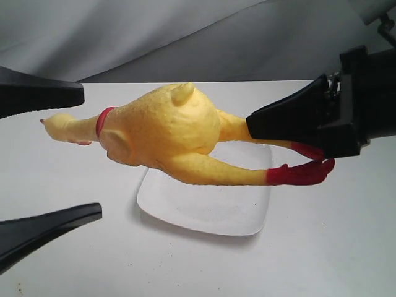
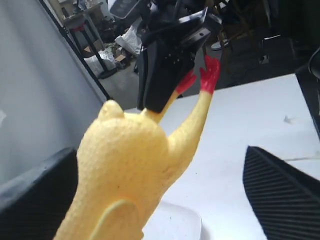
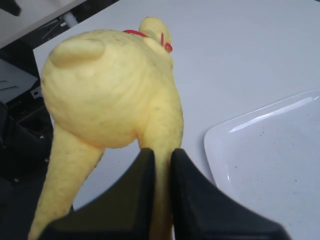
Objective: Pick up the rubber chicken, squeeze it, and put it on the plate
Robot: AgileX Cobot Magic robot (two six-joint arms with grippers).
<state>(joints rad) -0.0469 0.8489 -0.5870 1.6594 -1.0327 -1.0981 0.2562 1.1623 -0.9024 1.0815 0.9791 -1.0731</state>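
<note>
Rubber chicken [image 1: 164, 133] above plate [image 1: 204, 213]

The exterior view looks down at the table [image 1: 62, 247]; both wrist views closely share the rubber chicken [image 3: 110, 90].

One rubber chicken [image 1: 164, 133], one plate [image 1: 210, 210]

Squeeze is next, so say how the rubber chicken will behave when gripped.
Held by one leg in the right gripper, the rubber chicken barely droops: probably light, fairly stiff. Its textured body should give under the left gripper without slipping.
</note>
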